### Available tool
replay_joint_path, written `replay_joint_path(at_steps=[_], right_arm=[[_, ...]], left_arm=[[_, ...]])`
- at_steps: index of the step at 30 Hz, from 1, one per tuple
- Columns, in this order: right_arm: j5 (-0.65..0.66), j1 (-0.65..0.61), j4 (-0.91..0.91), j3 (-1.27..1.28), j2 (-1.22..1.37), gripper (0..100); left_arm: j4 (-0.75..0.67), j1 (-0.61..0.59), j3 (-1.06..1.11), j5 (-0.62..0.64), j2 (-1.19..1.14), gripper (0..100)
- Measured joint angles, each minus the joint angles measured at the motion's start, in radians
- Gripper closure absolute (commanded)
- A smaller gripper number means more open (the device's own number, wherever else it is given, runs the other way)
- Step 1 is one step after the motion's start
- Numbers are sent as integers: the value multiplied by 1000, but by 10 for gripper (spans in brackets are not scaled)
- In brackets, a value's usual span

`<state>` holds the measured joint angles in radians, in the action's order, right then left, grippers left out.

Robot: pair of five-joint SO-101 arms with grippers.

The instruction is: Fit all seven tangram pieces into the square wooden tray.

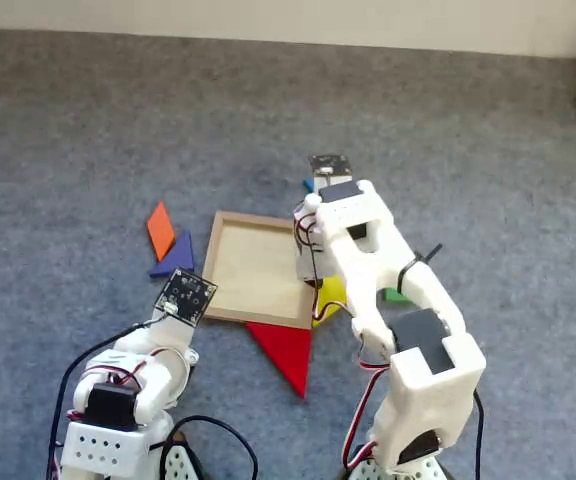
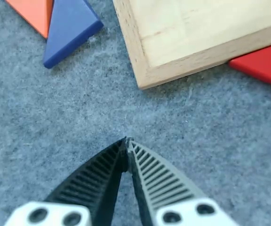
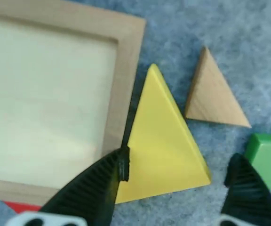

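The square wooden tray [image 1: 230,222] lies mid-table with nothing in it. My right gripper [image 3: 178,167] stands open astride the yellow triangle [image 3: 161,146], which leans against the tray's right rim [image 3: 128,70]. One fingertip [image 3: 122,162] is at the rim side, the other by the green piece [image 3: 267,155]. A plain wooden triangle [image 3: 213,94] lies just beyond the yellow one. My left gripper [image 2: 127,140] is shut and holds nothing, over bare carpet near the tray's front left corner [image 2: 145,70]. The blue triangle [image 2: 69,28] and the orange piece [image 2: 32,12] lie left of the tray.
A large red triangle [image 1: 286,350] lies against the tray's front edge. A small blue piece [image 1: 308,185] peeks out behind the right arm at the tray's far right corner. Grey carpet covers the whole table, with open room at the far side and far left.
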<state>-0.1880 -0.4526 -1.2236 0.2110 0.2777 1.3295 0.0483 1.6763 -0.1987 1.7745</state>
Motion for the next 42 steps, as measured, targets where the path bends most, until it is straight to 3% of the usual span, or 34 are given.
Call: replay_joint_path(at_steps=[16,32,42], right_arm=[[0,-14,18,12,14,663],[0,8,23,20,80,800],[0,38,-28,9,89,807]], left_arm=[[0,0,0,0,0,993],[0,0,0,0,0,993],[0,0,0,0,0,993]])
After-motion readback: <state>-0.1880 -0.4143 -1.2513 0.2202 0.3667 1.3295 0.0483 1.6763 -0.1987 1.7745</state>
